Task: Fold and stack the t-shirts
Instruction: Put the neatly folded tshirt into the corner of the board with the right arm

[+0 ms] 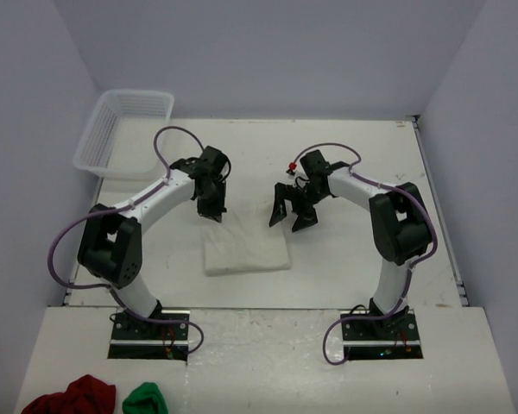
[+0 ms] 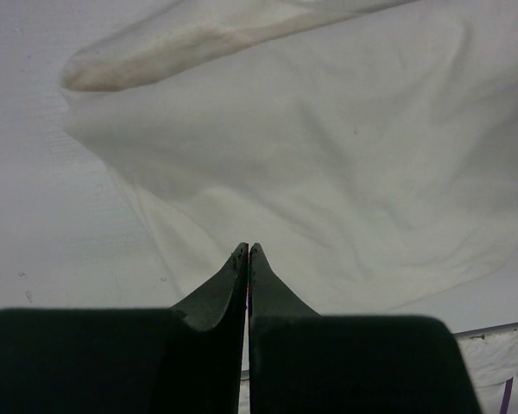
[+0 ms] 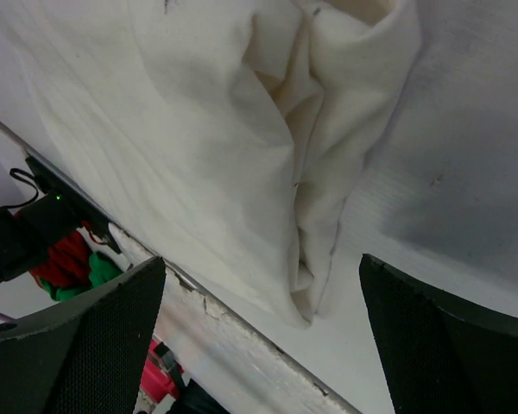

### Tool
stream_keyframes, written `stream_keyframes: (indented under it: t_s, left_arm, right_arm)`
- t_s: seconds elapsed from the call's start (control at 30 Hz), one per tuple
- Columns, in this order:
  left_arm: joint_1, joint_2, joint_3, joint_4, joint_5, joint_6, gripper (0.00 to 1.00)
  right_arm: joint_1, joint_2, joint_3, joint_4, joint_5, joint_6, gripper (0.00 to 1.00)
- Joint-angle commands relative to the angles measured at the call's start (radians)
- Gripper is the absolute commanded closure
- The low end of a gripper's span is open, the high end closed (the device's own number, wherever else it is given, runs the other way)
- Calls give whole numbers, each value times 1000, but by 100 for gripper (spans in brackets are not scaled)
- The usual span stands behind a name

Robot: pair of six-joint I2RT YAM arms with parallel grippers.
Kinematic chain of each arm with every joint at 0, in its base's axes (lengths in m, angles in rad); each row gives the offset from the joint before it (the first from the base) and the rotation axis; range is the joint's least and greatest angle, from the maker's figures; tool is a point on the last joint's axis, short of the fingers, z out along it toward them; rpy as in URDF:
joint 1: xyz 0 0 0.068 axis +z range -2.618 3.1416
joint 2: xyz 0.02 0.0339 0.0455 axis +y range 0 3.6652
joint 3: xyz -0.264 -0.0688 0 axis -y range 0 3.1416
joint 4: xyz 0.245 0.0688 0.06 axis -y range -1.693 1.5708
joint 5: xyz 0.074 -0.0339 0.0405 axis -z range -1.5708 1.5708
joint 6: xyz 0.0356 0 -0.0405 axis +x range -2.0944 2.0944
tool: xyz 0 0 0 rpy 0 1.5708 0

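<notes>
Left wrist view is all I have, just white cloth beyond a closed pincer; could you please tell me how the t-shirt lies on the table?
Observer: From the top camera, the t-shirt is a roughly square folded packet on the table, between the two arms.
Operator: Thank you. Where is the right pincer?
Observer: The right pincer is open, by the packet's far right corner, with nothing between its fingers.
Operator: Is anything else about?
Observer: A white basket sits at the table's far left corner. A dark red bundle and a green bundle lie on the near ledge, in front of the left arm's base.
</notes>
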Motion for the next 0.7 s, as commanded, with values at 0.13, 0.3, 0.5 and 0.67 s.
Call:
stream_keyframes:
  t_s: [0.13, 0.3, 0.5, 0.67]
  left_arm:
    - [-6, 50, 46, 10, -2, 11, 100]
    - [-6, 102, 46, -17, -55, 11, 100]
    - [-6, 194, 40, -18, -83, 6, 100]
    - [-6, 254, 32, -1, -80, 6, 100]
  right_arm:
    - [-13, 63, -48, 107, -18, 40, 7]
    - [-14, 93, -106, 202, -21, 84, 7]
    - [20, 146, -159, 275, -20, 135, 7]
    - [64, 187, -179, 334, -12, 167, 6]
